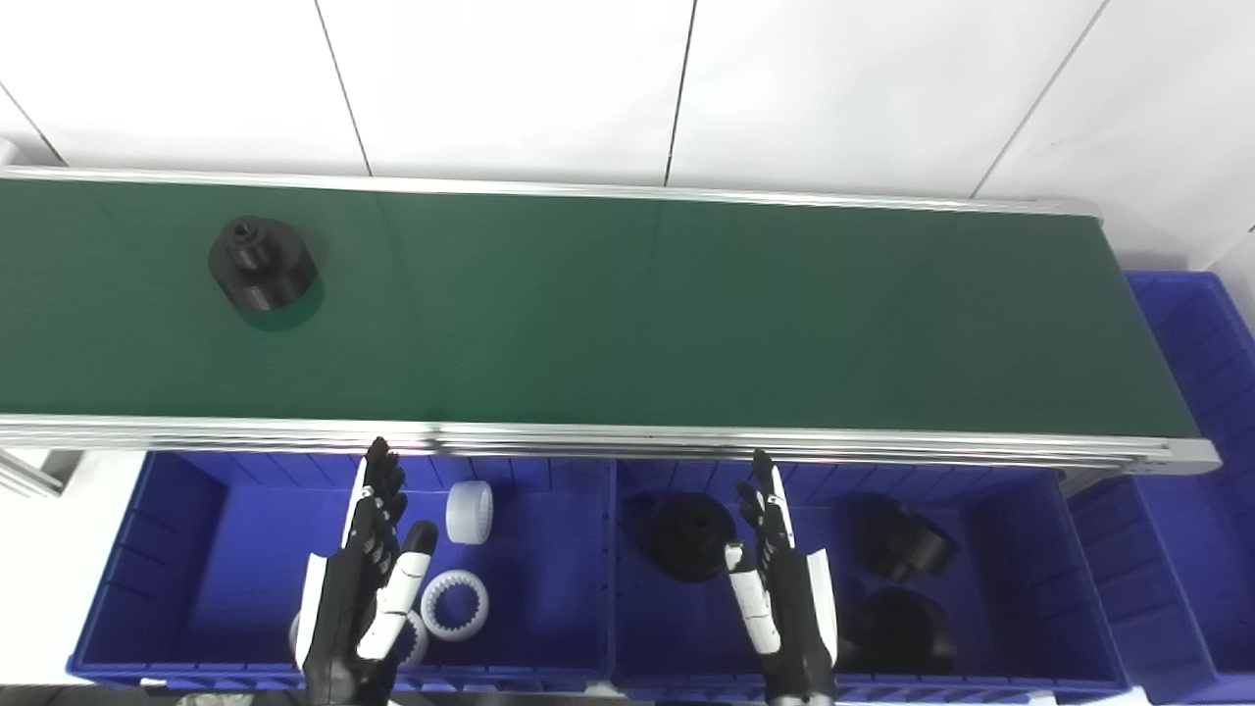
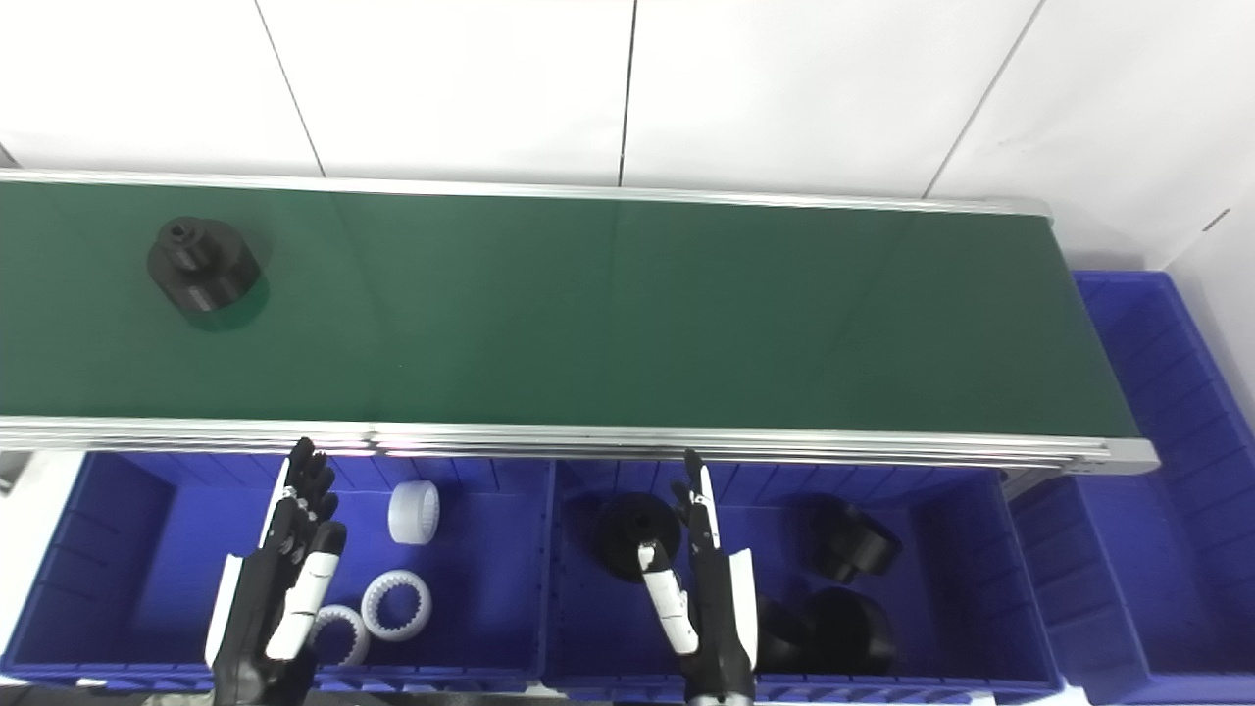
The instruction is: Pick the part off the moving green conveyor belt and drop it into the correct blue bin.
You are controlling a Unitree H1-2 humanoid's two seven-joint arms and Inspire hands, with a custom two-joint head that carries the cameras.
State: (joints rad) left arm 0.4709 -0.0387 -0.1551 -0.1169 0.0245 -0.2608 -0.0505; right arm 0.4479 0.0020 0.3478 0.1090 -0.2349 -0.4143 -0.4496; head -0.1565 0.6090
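A black round part (image 1: pixel 262 263) with a raised hub stands on the green conveyor belt (image 1: pixel 627 314), near its far left. My left hand (image 1: pixel 365 579) hovers open over the left blue bin (image 1: pixel 167 549), which holds white ring-shaped parts (image 1: pixel 455 605). My right hand (image 1: pixel 779 588) hovers open over the middle blue bin (image 1: pixel 1029 549), where black parts (image 1: pixel 689 535) lie. Both hands are empty, fingers pointing toward the belt's near rail, well away from the part.
A third blue bin (image 1: pixel 1201 392) sits past the belt's right end. The belt's aluminium rail (image 1: pixel 627 441) runs just beyond both hands' fingertips. White wall panels rise behind the belt.
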